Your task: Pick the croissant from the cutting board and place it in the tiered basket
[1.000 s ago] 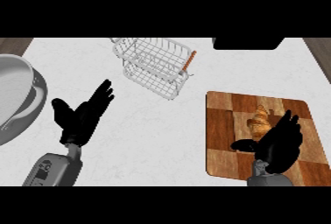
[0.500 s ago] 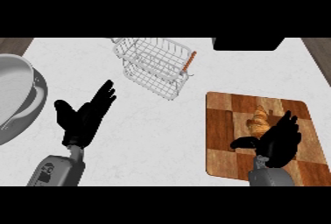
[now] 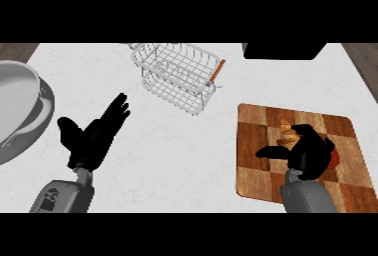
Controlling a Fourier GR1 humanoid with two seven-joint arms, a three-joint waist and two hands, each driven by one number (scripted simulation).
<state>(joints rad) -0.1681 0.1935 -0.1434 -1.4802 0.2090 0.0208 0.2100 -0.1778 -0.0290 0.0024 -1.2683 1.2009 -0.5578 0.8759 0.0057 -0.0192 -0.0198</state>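
The croissant (image 3: 286,132) lies on the wooden cutting board (image 3: 256,170) at the right. My right hand (image 3: 308,152) is over it, with the fingers curled down onto its right part and the thumb out to the left below it; only the pastry's upper left end shows. The white wire tiered basket (image 3: 177,75) stands at the back centre, well away from that hand. Over the white counter at the left, my left hand (image 3: 92,137) rests open and holds nothing.
A large grey bowl (image 3: 18,107) fills the left edge. A black object (image 3: 284,50) sits at the back right. A small reddish thing (image 3: 334,158) shows on the board just right of my right hand, mostly hidden.
My right hand's fingers, straight over the croissant before, have curled down round it. The left hand has hardly moved.
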